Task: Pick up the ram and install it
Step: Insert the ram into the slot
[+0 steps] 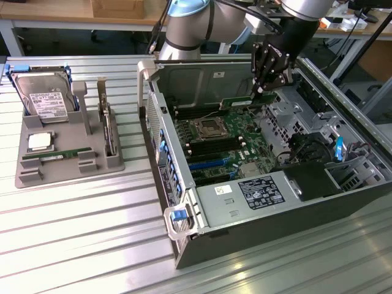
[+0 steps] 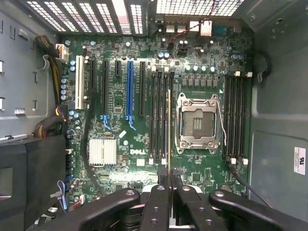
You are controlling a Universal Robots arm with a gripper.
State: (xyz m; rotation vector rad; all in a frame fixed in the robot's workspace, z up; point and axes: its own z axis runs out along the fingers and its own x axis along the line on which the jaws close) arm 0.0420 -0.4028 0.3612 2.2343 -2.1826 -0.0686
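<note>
The jaws pinch the ram [image 1: 241, 100] on edge over the memory slots [image 2: 158, 120], at the processor socket's [image 1: 207, 128] one o'clock in the exterior view.

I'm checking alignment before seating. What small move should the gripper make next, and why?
Probably ease straight down: the gripper, shut on the ram, holds it edge-on above the empty memory slots beside the processor socket, apparently lined up but not seated.
</note>
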